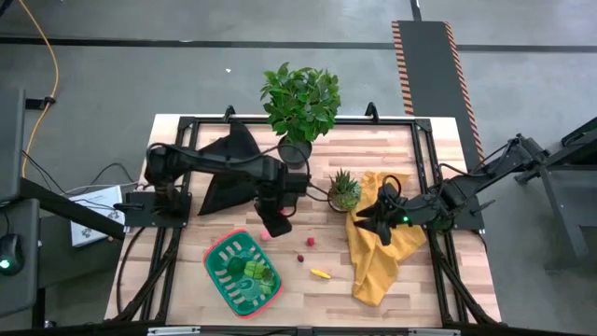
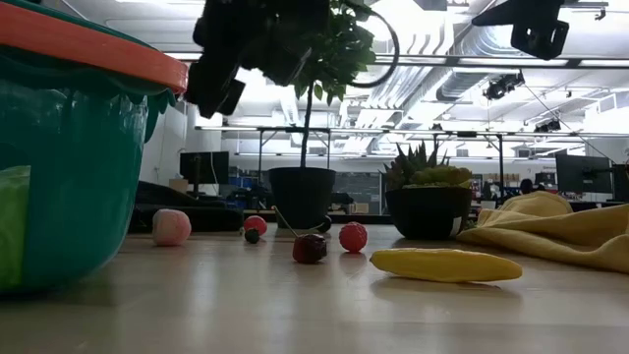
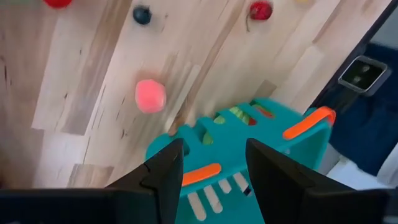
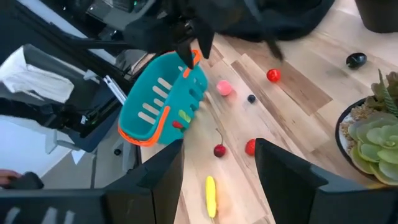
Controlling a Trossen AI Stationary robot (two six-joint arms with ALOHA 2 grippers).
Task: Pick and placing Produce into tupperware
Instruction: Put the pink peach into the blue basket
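Tupperware (image 1: 227, 271): high view, you see it at 7 o'clock of the table, green with red rim, green pieces of produce (image 1: 254, 271) already inside.
Loose produce, high view: pink piece (image 1: 265, 237) just off the container's 1 o'clock corner; two red pieces (image 1: 309, 242) further toward 3 o'clock; yellow piece (image 1: 320, 274) at the container's 3 o'clock, apart from it.
Left gripper (image 1: 277, 224): high view, above the table near its middle, just by the pink piece, at 1 o'clock of the tupperware.
Right gripper (image 1: 367, 217): high view, over the yellow cloth (image 1: 378, 261) at 3 o'clock of the table, beside the small spiky plant (image 1: 344, 189). Leafy plant (image 1: 300, 105) at 12 o'clock.
Low view: tupperware wall (image 2: 69, 187) fills your 9 o'clock edge; pink piece (image 2: 171, 227), cherry (image 2: 309, 248), red ball (image 2: 353, 237) and yellow piece (image 2: 445, 265) all lie on the tabletop, none touching.
Left wrist view: fingers (image 3: 163, 174) spread, nothing between them; tupperware (image 3: 267, 134) and pink piece (image 3: 150, 96) below.
Right wrist view: fingers (image 4: 160, 177) spread, holding nothing; you see the tupperware (image 4: 161, 99), cherry (image 4: 219, 150) and yellow piece (image 4: 211, 196) on the wood.
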